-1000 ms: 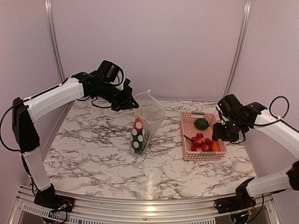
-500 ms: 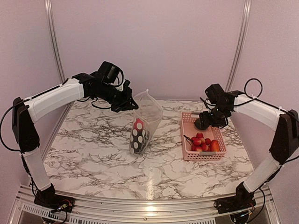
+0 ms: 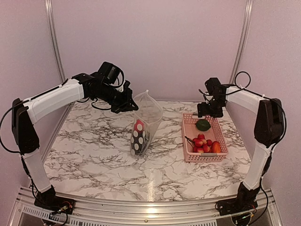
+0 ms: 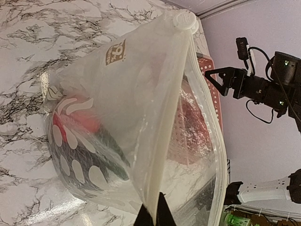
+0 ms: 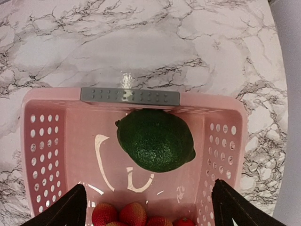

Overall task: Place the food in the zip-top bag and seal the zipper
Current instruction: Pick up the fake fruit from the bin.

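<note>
The clear zip-top bag (image 3: pixel 149 117) stands mouth-up mid-table, with a red and black thing with white dots in its bottom. My left gripper (image 3: pixel 130 102) is shut on the bag's mouth edge and pinches the whitish zipper (image 4: pixel 171 113) between its fingertips (image 4: pixel 141 219). My right gripper (image 3: pixel 207 111) hangs open and empty over the far end of the pink basket (image 3: pixel 186 141). Below it lie a round green piece (image 5: pixel 155 140) and red strawberries (image 5: pixel 131 214). An orange piece (image 3: pixel 216 147) lies at the basket's near end.
The pink basket (image 5: pixel 42 141) has a grey handle (image 5: pixel 129 96) on its far wall. Purple walls with metal posts close the back and sides. The marble table (image 3: pixel 94 150) spreads to the left of and in front of the bag.
My right arm has swung from the basket's right side to above its far end, over the green piece. The left gripper and the bag have not moved.
</note>
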Motion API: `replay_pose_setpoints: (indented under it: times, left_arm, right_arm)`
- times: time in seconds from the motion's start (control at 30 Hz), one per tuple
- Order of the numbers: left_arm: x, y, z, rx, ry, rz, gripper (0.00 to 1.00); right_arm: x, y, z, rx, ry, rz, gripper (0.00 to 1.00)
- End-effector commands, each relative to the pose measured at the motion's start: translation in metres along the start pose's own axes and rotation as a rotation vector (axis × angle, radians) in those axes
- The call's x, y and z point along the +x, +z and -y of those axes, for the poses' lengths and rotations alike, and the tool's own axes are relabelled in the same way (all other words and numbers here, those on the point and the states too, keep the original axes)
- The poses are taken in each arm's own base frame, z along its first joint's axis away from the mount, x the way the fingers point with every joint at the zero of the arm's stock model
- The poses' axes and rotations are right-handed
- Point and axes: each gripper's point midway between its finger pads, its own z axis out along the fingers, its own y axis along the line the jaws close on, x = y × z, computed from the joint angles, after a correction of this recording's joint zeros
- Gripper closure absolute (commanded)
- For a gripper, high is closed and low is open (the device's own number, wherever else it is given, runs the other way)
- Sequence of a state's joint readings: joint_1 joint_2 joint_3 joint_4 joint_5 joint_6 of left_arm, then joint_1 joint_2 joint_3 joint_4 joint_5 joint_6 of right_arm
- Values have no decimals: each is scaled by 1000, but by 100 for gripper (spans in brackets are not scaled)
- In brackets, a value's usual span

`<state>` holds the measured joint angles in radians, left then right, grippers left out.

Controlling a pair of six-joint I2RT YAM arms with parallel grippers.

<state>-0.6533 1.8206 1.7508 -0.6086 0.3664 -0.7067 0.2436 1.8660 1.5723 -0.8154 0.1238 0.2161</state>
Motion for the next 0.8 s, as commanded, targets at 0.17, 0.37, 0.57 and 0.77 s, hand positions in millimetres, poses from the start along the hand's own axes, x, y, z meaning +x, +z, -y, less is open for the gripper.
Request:
replay_pose_setpoints:
  times: [0.17, 0.37, 0.57, 0.77]
  left_arm:
    - [-1, -29, 7, -9, 29, 27, 100]
    - [4, -35, 5, -18, 30, 22, 100]
    - [10, -37, -2, -36, 19, 20, 100]
    - [10, -38, -2, -37, 15, 21, 100]
  right_arm:
    - [-25, 30, -9, -19, -38, -8, 10]
    - [-26, 44, -10, -21, -15, -19, 9]
    - [-24, 55, -5, 13, -39, -33, 8]
    - [-14, 70, 4, 22, -25, -56, 8]
